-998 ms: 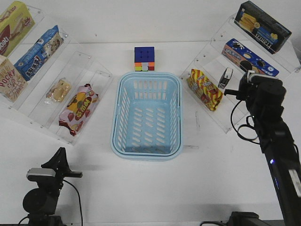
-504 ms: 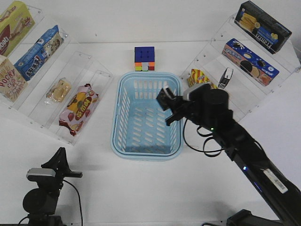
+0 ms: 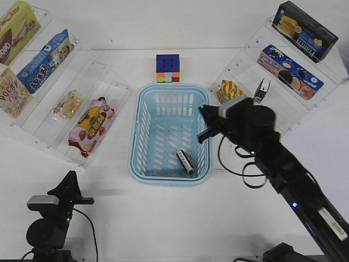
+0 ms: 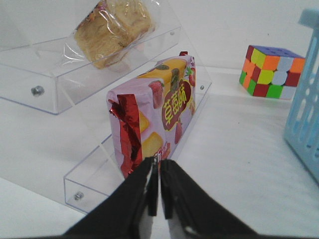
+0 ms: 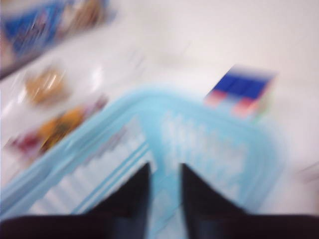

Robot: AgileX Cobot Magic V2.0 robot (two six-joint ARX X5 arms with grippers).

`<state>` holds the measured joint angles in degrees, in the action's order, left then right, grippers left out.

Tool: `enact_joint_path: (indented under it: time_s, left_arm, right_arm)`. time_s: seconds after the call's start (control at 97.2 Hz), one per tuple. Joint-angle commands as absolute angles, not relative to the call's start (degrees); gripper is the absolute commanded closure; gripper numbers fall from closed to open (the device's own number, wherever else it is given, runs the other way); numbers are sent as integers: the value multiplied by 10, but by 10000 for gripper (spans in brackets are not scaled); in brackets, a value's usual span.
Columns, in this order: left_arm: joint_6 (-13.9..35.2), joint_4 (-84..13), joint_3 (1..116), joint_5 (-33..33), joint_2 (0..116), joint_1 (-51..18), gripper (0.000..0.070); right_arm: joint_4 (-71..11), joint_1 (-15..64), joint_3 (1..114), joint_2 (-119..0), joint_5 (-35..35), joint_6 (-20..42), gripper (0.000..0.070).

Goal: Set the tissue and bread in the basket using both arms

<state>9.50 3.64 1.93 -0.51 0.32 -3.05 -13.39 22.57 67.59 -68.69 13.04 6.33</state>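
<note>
Tissue pack (image 3: 185,162) lies flat inside light-blue basket (image 3: 139,164), on slotted floor near front right corner. Right gripper (image 3: 208,126) hovers over basket's right rim, fingers slightly parted, empty; right wrist view blurred. Bread (image 3: 68,105) sits on clear left shelf (image 3: 112,87), behind strawberry snack bag (image 4: 154,117). Left gripper (image 4: 159,186) low at front left, jaws nearly closed, empty, pointing at snack bag. Rubik's cube (image 3: 167,68) behind basket.

A mock shop display on a white table (image 3: 163,218): clear acrylic shelves (image 3: 82,109) holding packaged snacks (image 3: 43,60).
</note>
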Motion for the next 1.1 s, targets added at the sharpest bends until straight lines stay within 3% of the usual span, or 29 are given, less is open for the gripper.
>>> enact_joint_path:
  time_s: [0.0, 0.082, 0.165, 0.35, 0.442, 0.679, 0.689, 0.7, 0.71, 0.782, 0.823, 0.926, 1.091]
  left_arm:
    - [183, 48, 8, -4, 3, -30, 699]
    - [245, 51, 14, -4, 3, -30, 699]
    - [300, 52, 31, -4, 3, -30, 699]
    - [297, -9, 131, -5, 27, -30, 699]
    - [240, -56, 201, -5, 79, -30, 699]
    - [11, -166, 392, -17, 315, -30, 699]
    - [-73, -205, 478, -17, 434, -30, 571]
    - [-77, -207, 484, -17, 443, -30, 539]
    - [-104, -220, 526, -17, 499, -30, 318]
    - [-132, -226, 566, -17, 551, -30, 155]
    - [-150, -228, 588, -17, 582, -30, 122]
    - [-191, -228, 642, -24, 651, -30, 124]
    - [-259, -227, 716, -95, 748, -30, 125]
  right_arm:
    - [-146, 202, 683, -655, 101, 61, 700]
    - [-152, 173, 663, -614, 80, 61, 700]
    - [-107, 152, 599, -561, 79, 60, 700]
    - [51, 137, 390, -428, 34, 60, 700]
    - [74, 138, 330, -399, 10, 64, 700]
    - [60, 138, 317, -399, 15, 69, 700]
    - [66, 138, 317, -399, 14, 69, 700]
    - [66, 138, 317, -399, 14, 69, 700]
    - [66, 138, 317, -398, 14, 69, 700]
    - [66, 138, 317, -398, 15, 69, 700]
    - [66, 138, 317, -398, 15, 69, 700]
    - [68, 138, 317, -398, 15, 69, 700]
    - [67, 138, 317, -398, 15, 69, 700]
